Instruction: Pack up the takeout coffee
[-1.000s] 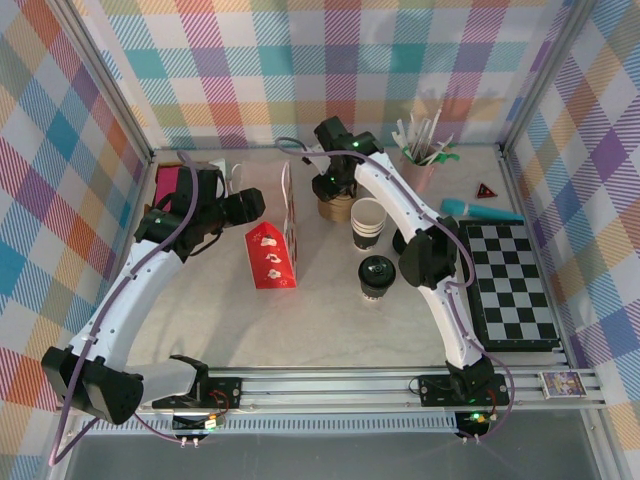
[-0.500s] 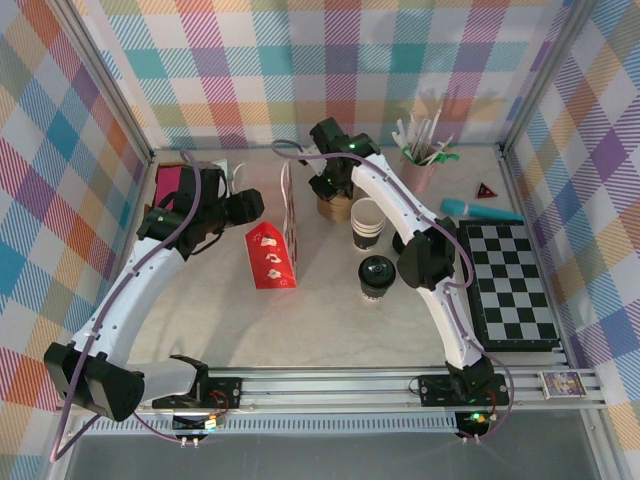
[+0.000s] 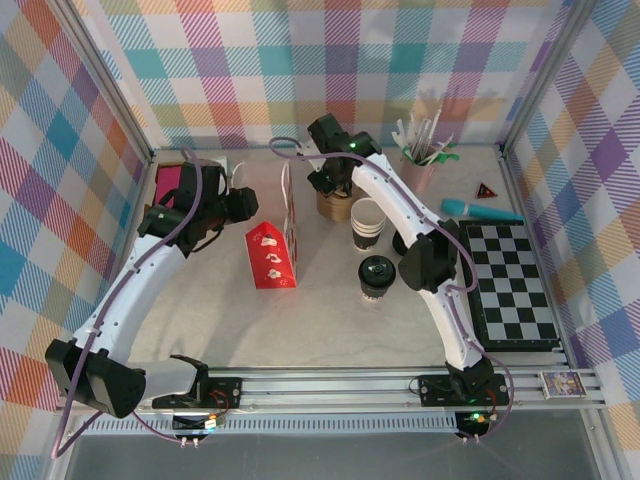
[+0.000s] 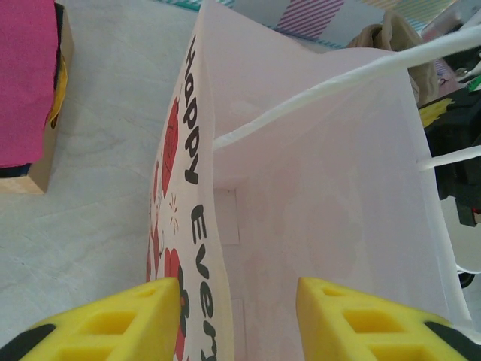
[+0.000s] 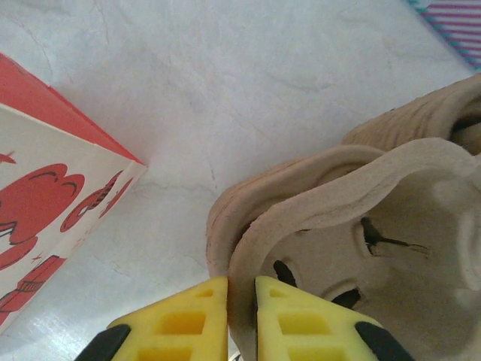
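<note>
Pulp carrier (image 5: 391, 218) in right end effector (image 5: 241, 289)

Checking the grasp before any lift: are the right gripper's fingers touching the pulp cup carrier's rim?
Touching. In the right wrist view, the right gripper pinches the pulp cup carrier rim between its yellow fingers, no gap visible.

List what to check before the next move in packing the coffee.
1. Paper bag mouth open: ok, its inside shows.
2. Left pincer gripping the bag wall: not ok, fingers straddle it, apart.
3. Right pincer on the cup carrier rim: ok, shut on it.
4. Single carrier pinched: cannot tell, another looks nested outside.
5. Takeout coffee upright, lidded: ok.
6. Coffee in the carrier: not ok, stands apart from it.
</note>
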`<state>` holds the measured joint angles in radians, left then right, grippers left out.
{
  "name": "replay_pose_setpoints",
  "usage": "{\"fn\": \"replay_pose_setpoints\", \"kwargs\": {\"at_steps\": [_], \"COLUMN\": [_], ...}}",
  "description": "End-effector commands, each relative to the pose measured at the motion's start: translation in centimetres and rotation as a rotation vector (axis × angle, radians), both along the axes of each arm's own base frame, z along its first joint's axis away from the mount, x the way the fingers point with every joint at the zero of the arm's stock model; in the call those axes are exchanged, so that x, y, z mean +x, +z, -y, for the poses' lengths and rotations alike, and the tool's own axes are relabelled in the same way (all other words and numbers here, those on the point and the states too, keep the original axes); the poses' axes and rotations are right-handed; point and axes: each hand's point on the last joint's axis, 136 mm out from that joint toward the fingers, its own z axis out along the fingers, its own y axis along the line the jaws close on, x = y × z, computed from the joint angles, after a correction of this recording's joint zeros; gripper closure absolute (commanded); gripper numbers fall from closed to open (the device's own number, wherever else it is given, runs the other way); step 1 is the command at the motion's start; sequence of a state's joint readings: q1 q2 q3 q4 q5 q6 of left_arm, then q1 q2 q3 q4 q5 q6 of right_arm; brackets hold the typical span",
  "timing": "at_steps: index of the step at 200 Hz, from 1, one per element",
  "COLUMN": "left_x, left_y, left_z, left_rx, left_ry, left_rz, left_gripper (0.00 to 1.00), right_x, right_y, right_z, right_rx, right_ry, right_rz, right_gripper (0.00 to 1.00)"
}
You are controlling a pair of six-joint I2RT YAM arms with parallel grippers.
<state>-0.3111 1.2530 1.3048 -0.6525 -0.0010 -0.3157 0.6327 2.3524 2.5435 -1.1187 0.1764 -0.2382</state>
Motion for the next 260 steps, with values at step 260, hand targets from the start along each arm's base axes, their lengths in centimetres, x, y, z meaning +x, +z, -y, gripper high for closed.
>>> {"fn": "replay_pose_setpoints", "kwargs": {"at_steps": [260], "left_x": [0.7], "left_y": [2.9], "left_z": [-0.8], "left_rx": [0.038], "left_ry": [0.008], "left_rz": [0.079], "left_gripper": [0.65], "right_x": [-3.5], "right_y": [1.4], "right_z": [-0.9], "right_rx": [-0.107], "right_ry": [0.078], "right_rz": [0.071], "right_gripper": [0.91]}}
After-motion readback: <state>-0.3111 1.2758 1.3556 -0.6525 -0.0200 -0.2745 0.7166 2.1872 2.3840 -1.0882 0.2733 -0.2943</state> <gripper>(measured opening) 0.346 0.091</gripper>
